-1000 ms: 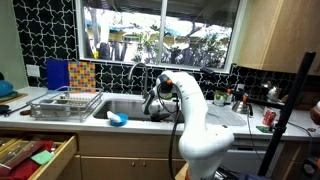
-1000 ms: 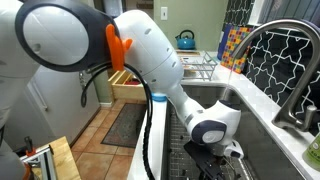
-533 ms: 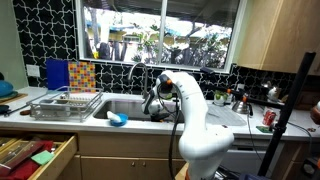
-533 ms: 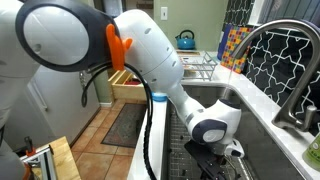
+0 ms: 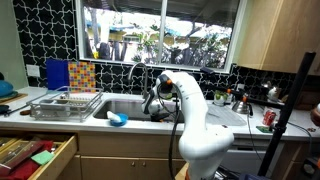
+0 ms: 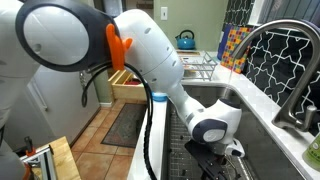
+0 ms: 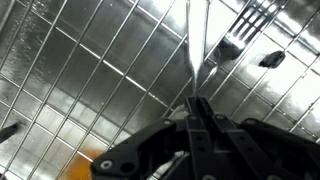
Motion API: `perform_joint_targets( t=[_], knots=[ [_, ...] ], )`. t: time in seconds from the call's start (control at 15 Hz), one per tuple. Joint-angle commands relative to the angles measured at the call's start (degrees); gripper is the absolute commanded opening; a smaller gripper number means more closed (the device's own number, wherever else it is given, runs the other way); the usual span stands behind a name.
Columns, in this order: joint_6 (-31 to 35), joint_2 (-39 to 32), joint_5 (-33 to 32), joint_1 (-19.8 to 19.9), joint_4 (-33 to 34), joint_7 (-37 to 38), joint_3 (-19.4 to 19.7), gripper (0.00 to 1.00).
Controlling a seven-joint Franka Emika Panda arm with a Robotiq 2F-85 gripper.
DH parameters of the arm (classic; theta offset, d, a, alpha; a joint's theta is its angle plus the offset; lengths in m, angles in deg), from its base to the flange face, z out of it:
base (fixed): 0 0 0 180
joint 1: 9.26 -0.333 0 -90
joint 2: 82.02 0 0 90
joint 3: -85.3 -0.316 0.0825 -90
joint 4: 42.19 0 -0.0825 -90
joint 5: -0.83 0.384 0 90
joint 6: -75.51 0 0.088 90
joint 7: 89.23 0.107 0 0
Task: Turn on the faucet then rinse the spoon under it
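A wire grid [image 7: 80,70] covers the sink [image 5: 125,103] floor, and a fork [image 7: 245,28] lies just right of the spoon [image 7: 193,45]. The spoon's thin handle runs straight away from the tool [image 7: 197,104], whose jaws are pinched tight on its near end. The faucet [image 6: 254,37] arches over the sink's rim. A dish rack [image 5: 65,104] sits on the tabletop [image 5: 140,121] to the left, below a window [image 5: 160,35].

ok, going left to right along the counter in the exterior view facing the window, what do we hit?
Wire dish rack → blue item at the counter edge → faucet → robot arm → red can.
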Motion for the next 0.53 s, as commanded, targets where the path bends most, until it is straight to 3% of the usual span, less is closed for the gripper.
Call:
perform_joint_targets(
  t=[0.0, 0.2, 0.27, 0.47],
  knots=[
    [0.04, -1.10, -0.08, -0.35, 0.68, 1.07, 0.37, 0.07],
    [0.00, -1.29, -0.15, -0.43, 0.79, 1.23, 0.43, 0.32],
    [-0.09, -1.37, -0.13, -0.43, 0.82, 1.22, 0.40, 0.30],
    [-0.04, -1.51, -0.13, -0.49, 0.78, 1.17, 0.33, 0.08]
  ],
)
